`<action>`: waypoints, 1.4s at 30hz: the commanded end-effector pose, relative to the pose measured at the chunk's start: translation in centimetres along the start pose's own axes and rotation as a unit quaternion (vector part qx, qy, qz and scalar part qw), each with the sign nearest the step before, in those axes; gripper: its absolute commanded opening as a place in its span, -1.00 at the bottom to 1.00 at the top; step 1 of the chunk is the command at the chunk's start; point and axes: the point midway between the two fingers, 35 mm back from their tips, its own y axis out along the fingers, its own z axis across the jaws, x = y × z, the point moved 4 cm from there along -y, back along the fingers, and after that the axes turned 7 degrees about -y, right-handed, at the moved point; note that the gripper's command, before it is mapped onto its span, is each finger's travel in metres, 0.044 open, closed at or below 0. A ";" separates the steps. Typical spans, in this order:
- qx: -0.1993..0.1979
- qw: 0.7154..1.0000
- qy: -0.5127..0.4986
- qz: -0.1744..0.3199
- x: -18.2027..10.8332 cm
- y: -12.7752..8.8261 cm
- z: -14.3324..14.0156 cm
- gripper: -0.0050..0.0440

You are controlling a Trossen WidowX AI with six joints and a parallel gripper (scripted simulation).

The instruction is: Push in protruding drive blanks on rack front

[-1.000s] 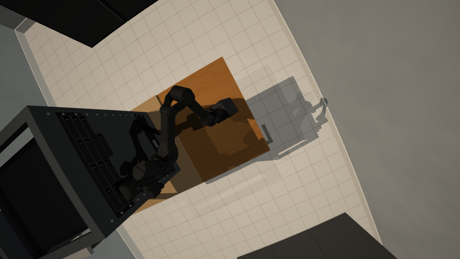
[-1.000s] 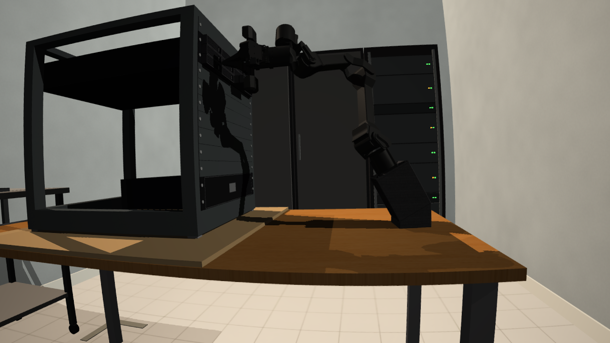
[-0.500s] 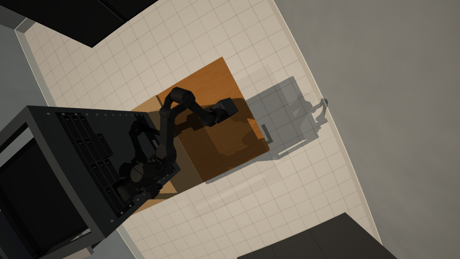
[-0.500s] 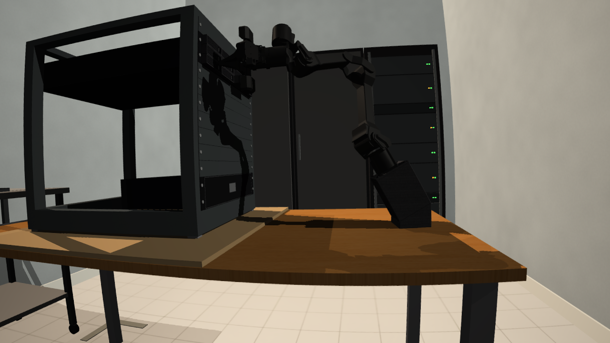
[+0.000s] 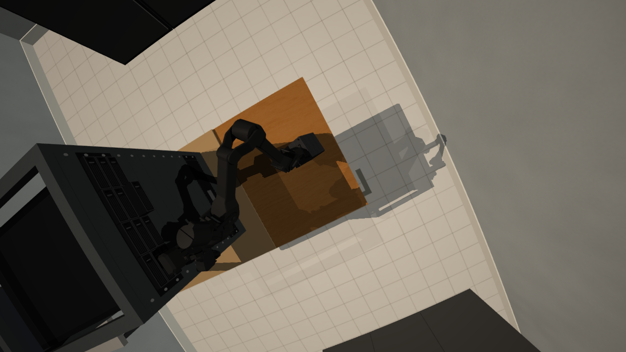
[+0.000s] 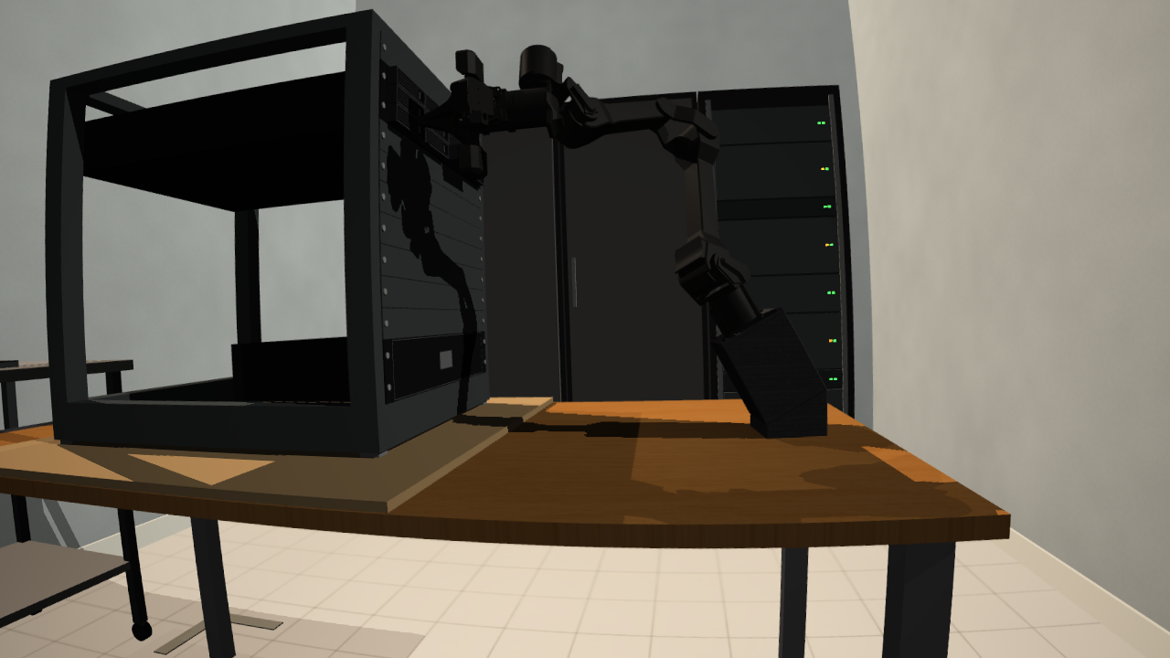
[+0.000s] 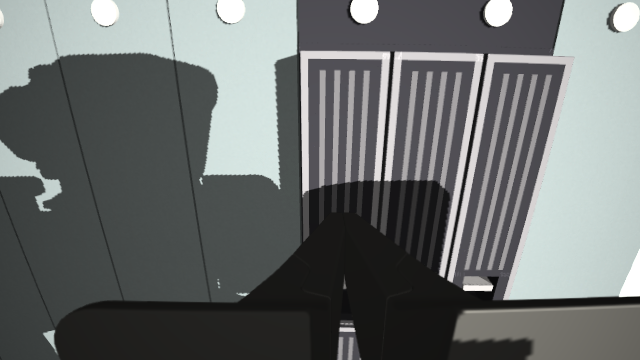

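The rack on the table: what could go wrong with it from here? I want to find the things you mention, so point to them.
The shut gripper [image 6: 420, 121] [image 7: 342, 225] is at the front of the rack [image 6: 361, 245], high up, so a hard push might tip or slide it. Its narrow fingertips could also slip off the drive blank [image 7: 345, 130] onto the neighbouring one [image 7: 436, 125].

Gripper [image 5: 186, 261] [image 6: 419, 121] [image 7: 342, 225] nudged forward vs 1 s ago: slightly closer to the rack [image 5: 83, 231] [image 6: 361, 228] front, farther from the bench [image 5: 271, 109] [image 6: 736, 524] edge by the arm base. Arm [image 5: 225, 188] [image 6: 702, 196] elbow shifted slightly too. Both changes small.
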 end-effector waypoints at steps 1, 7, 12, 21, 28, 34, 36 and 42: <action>-0.009 1.000 0.009 0.005 -0.5 0.2 -0.9 -1.00; -0.009 1.000 0.009 0.005 -0.5 0.2 -0.9 -1.00; -0.009 1.000 0.009 0.005 -0.5 0.3 -0.9 -1.00; -0.009 1.000 0.009 0.005 -0.5 0.5 -0.9 -1.00; -0.009 1.000 0.009 0.005 -0.5 0.6 -0.9 -1.00; -0.009 1.000 0.009 0.005 -0.5 0.8 -0.9 -1.00; -0.009 1.000 0.009 0.005 -0.5 0.8 -0.9 -1.00; -0.009 1.000 0.009 0.005 -0.5 0.8 -0.9 -1.00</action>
